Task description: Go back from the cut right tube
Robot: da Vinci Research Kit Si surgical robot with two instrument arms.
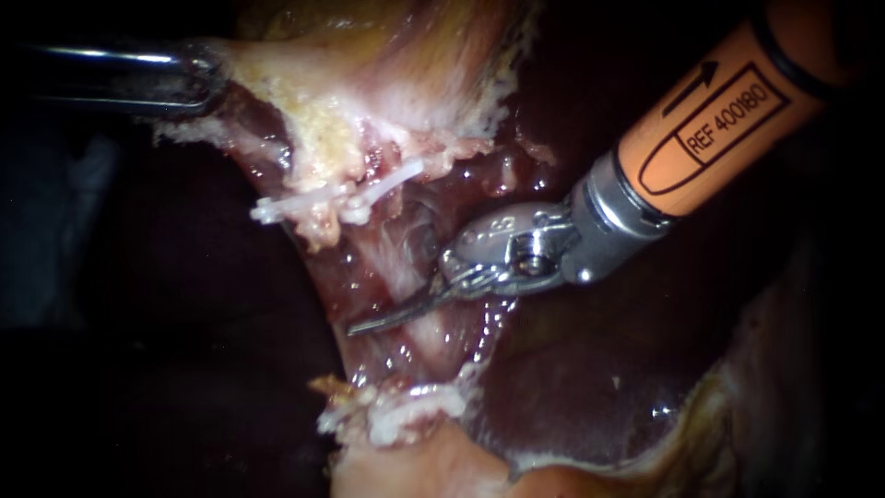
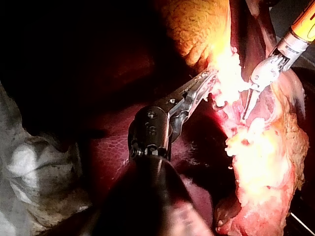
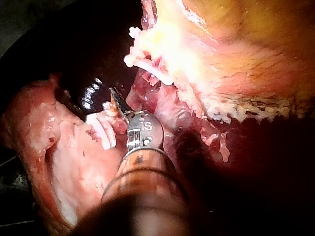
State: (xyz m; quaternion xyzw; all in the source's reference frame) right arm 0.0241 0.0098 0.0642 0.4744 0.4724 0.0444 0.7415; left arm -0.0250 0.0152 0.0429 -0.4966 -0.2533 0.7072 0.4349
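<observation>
The tube is cut between the white clips, the gap crossed by my right instrument's closed, empty blades, whose tip could snag a cut end or a clip if drawn back sideways.

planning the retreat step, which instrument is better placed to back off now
Right. The right instrument lies with blades shut and empty across the tissue below the clips, likely free to withdraw. The left instrument grips tissue higher up, so it should hold.
</observation>
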